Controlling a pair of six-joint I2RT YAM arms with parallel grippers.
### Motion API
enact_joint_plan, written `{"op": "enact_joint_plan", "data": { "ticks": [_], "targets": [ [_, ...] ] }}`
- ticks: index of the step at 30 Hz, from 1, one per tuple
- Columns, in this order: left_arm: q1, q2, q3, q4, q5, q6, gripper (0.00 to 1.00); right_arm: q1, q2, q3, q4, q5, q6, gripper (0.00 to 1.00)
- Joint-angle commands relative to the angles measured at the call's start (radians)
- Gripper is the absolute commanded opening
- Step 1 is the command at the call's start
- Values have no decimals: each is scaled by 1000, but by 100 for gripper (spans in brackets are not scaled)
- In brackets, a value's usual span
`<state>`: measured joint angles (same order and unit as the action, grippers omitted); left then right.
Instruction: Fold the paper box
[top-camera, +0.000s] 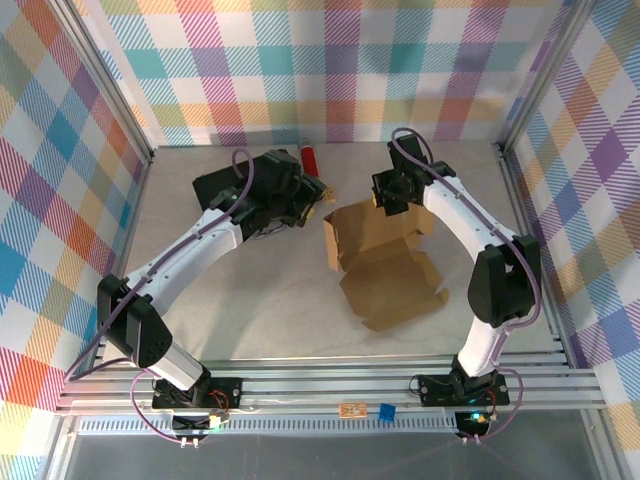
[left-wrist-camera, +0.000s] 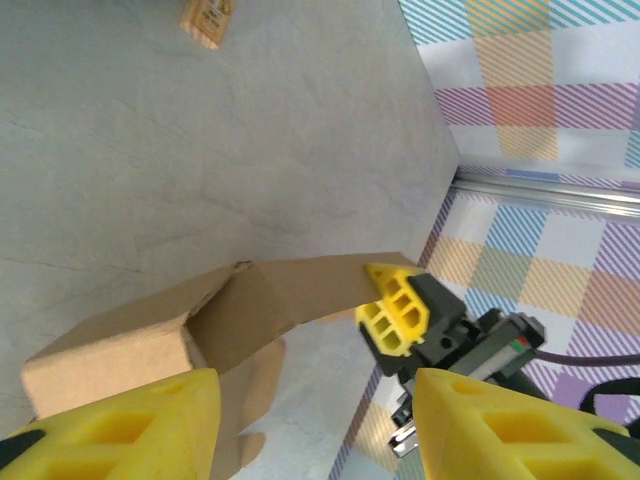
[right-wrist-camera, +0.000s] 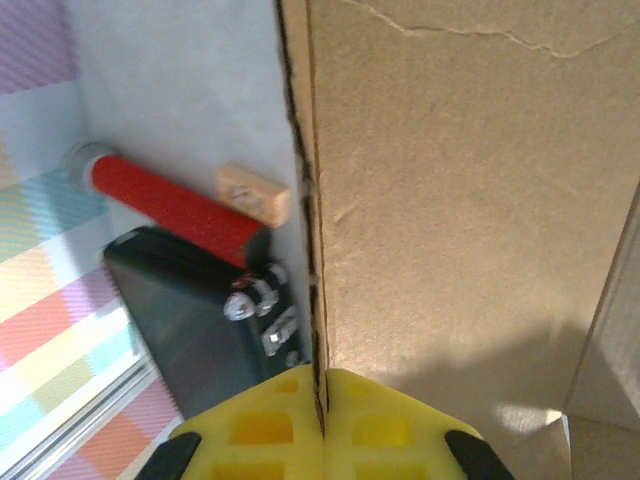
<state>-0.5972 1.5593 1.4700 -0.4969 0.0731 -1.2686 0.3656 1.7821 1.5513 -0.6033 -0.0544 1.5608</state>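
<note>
Your R hand (right-wrist-camera: 322, 390) is clamping the paper box (right-wrist-camera: 470, 200) edge. Your L hand (left-wrist-camera: 312, 410) is hovering near it, fingers apart.

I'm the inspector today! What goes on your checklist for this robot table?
Surface: grey table, flat, with faint marks.
Job's things: brown cardboard box, partly folded, flaps open, lying mid-table.
Clutter: black case, red tube and small wooden block at the far side.
Grippers: left tool open, facing the box; right tool shut on a box edge.
Cables: purple cables run along both arms.
Surroundings: colourful checked walls, metal frame.
</note>
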Motion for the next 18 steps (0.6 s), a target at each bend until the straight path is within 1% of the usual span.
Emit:
{"op": "enact_joint_plan", "data": {
  "ticks": [1, 4, 6, 10, 12, 16, 18],
  "targets": [
    [26, -29, -8, -14, -5, 87, 53, -1, -37, -70, 267, -51, -39, 0],
    [40, -31, -12, -32, -9, 135, 53, -1, -55, -144, 418, -62, -50, 0],
    [53, -41, -32, -29, -14, 161, 52, -1, -58, -191, 551, -75, -65, 0],
    [85, -66, -81, -9, -21, 252, 52, -2, -30, -260, 790, -127, -83, 0],
    [104, -73, -109, 4, -5, 311, 51, -2, -8, -288, 875, -155, -89, 0],
    [141, -87, -180, 22, 44, 441, 45, -4, 22, -368, 1087, -193, -91, 0],
    [146, -98, -221, 52, 70, 518, 43, -7, 28, -395, 1156, -204, -102, 0]
  ]
}}
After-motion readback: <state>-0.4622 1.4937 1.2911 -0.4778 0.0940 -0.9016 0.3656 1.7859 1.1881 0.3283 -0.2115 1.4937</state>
